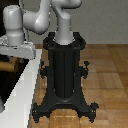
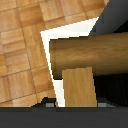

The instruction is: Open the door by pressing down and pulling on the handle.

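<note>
Brass-brown handle [image 2: 90, 55] fills the wrist view: thick cylindrical stem lying across, paler flat lever bar [image 2: 80, 87] dropping from it, white frame [image 2: 47, 47] and wooden floor [image 2: 20, 55] behind, a dark wedge at the corner beyond, probably the door's own panel. Seen from outside, sits at the exterior view's far left, a brown sliver [image 1: 6, 64] just under the grey-white tool [image 1: 16, 47], beside the white frame edge [image 1: 22, 92]; black pedestal [image 1: 64, 70] stands well apart at centre. Fingertips show at the wrist view's bottom edge, spread apart with the lever bar between them. Judged step: closing in on the handle, press not yet made, lever apparently not turned. Next calls for settling on the lever bar, pushing down to rotate it, then pulling back without slipping off the end.
</note>
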Motion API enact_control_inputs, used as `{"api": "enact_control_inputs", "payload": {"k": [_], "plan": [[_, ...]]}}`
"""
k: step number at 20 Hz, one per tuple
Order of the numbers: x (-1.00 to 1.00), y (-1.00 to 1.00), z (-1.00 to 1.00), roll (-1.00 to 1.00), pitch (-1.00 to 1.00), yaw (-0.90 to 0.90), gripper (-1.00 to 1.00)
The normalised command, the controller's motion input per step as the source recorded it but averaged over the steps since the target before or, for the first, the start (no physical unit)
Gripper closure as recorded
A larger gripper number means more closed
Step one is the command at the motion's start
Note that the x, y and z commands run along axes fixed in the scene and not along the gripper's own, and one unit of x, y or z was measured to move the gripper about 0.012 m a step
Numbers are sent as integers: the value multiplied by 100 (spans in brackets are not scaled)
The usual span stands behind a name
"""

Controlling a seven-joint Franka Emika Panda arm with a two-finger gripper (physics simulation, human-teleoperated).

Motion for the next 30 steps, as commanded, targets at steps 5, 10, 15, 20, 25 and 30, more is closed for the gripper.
{"api": "enact_control_inputs", "payload": {"k": [5,10,15,20,25,30], "plan": [[0,0,-20,0,-3,0,100],[0,0,-60,0,-12,0,100],[0,0,-60,0,-9,0,100],[0,0,-40,0,-12,0,100],[0,0,-40,0,-6,0,100],[0,0,-80,0,-9,0,100]]}}
